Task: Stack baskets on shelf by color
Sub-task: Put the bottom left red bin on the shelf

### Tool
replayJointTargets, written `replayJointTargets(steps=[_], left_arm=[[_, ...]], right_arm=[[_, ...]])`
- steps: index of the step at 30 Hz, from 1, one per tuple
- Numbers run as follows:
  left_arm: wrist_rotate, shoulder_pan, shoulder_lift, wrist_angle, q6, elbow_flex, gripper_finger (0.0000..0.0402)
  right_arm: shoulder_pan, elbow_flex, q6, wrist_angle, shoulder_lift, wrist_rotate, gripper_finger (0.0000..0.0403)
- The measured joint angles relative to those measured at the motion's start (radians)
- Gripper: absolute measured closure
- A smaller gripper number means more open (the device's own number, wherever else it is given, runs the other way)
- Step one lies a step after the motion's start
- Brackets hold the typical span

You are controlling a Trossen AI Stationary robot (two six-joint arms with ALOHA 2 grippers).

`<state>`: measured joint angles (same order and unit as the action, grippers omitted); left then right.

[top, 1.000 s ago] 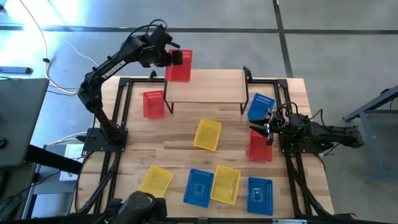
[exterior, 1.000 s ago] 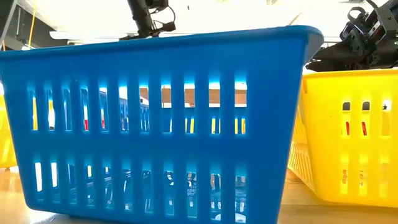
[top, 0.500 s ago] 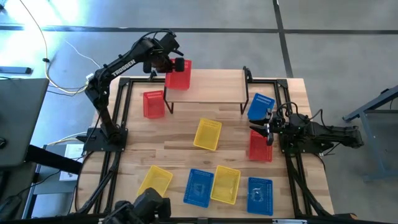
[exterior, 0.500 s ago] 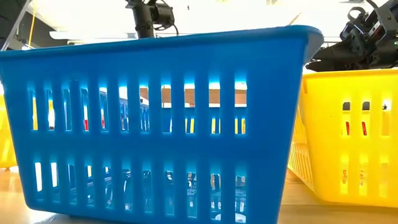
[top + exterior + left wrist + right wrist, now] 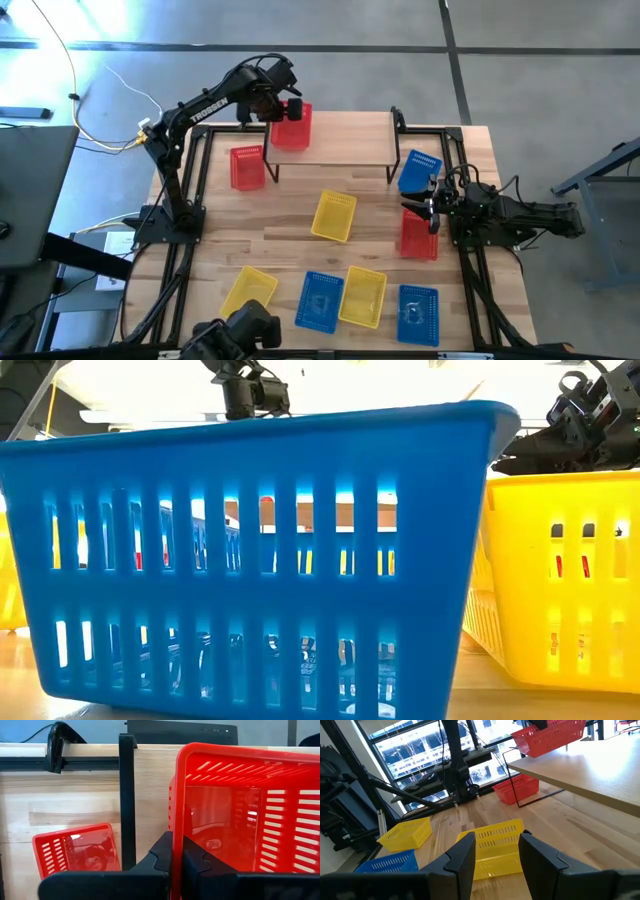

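My left gripper (image 5: 287, 103) is shut on a red basket (image 5: 291, 127) over the left end of the shelf (image 5: 345, 140). In the right wrist view this red basket (image 5: 550, 735) sits tilted just over the shelf top (image 5: 590, 775); whether it touches the top I cannot tell. A second red basket (image 5: 246, 167) rests on the table left of the shelf. My right gripper (image 5: 425, 212) waits open near the table's right edge, between a blue basket (image 5: 419, 170) and a third red basket (image 5: 419, 236). My left gripper (image 5: 177, 845) pinches the red basket's side wall at its rim (image 5: 176, 827), one finger inside the basket and one outside. The fingers come from the table's far left, slanting down. The basket is tilted in the hold, its open side toward the wrist camera.
Loose on the table are a yellow basket (image 5: 334, 215) at the middle and, along the near edge, a yellow (image 5: 251, 290), a blue (image 5: 321, 300), another yellow (image 5: 363, 296) and another blue (image 5: 418, 314). A black shelf leg (image 5: 127, 795) stands beside the held basket.
My left gripper has lowered the red basket toward the shelf's left end, with hardly any sideways movement. It has stayed shut on the basket.
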<state>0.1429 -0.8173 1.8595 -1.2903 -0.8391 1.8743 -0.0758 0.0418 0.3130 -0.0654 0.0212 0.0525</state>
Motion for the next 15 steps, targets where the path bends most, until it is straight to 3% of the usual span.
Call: replayJointTargets(steps=[15], left_arm=[[0.0,0.0,0.0,-0.025,0.004,-0.001,0.0401]], right_arm=[[0.0,0.0,0.0,0.0,0.0,0.0,0.0268]])
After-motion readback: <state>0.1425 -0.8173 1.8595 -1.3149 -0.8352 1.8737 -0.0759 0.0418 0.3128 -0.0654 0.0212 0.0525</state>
